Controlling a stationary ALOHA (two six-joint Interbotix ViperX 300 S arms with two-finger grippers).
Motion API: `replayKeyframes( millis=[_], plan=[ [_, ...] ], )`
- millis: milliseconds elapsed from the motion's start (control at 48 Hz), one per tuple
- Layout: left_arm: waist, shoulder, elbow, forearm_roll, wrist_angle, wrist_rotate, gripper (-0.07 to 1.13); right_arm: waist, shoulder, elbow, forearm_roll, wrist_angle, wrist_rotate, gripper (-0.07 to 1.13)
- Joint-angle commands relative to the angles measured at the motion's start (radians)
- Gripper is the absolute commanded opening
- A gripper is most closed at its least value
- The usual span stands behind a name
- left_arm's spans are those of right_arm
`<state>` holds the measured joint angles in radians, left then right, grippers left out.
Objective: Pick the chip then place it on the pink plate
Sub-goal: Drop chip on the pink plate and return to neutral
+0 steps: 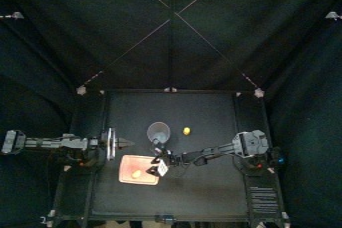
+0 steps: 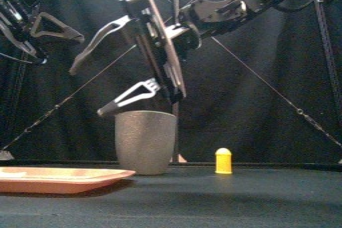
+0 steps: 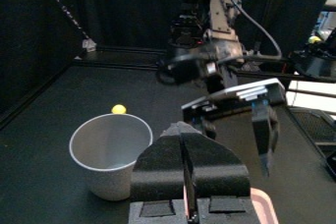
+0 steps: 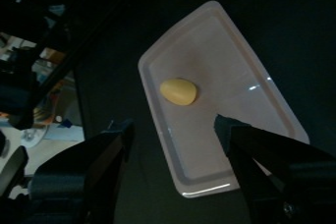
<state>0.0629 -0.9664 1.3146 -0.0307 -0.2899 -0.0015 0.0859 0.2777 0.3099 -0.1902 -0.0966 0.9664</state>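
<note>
The chip [image 4: 179,91], a small pale yellow piece, lies loose on the pink plate [image 4: 237,76], also seen as the chip [image 1: 136,176] on the plate [image 1: 127,162] at the table's front left. My right gripper [image 4: 191,159] hangs open above the plate with nothing between its jaws, clear of the chip. From the front, the right gripper [image 2: 104,84] is spread wide, high over the plate [image 2: 54,179]. My left gripper [image 3: 191,184] rests at the table's left, shut and holding nothing.
A tall grey speckled cup [image 1: 159,130] stands upright just behind the plate, and shows large in the front view as the cup [image 2: 147,142]. A small yellow toy [image 1: 189,130] stands to the cup's right, also visible from the front [image 2: 223,160].
</note>
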Motion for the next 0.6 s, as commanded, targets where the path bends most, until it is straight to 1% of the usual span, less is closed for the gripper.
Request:
replayKeyframes(
  millis=[21,167,333,375,458,604],
  plan=[
    [-0.002,0.002,-0.014,-0.002,-0.011,0.000,0.07,-0.018,-0.130,0.069,-0.028,-0.041,-0.006,0.98],
    [0.000,0.002,-0.020,-0.002,-0.012,0.003,0.07,-0.048,-0.241,0.195,-0.104,-0.104,-0.023,0.98],
    [0.005,0.000,-0.017,0.006,-0.012,0.006,0.07,-0.100,-0.382,0.364,-0.261,-0.212,-0.078,0.98],
    [0.006,0.000,-0.014,0.009,-0.012,0.006,0.07,-0.118,-0.420,0.411,-0.305,-0.222,-0.089,0.98],
    [0.020,0.000,-0.009,0.009,-0.012,0.008,0.07,-0.160,-0.486,0.479,-0.357,-0.224,-0.100,0.98],
    [0.046,0.000,-0.008,0.009,-0.012,0.006,0.07,-0.224,-0.612,0.555,-0.425,-0.230,-0.129,0.98]
  ],
)
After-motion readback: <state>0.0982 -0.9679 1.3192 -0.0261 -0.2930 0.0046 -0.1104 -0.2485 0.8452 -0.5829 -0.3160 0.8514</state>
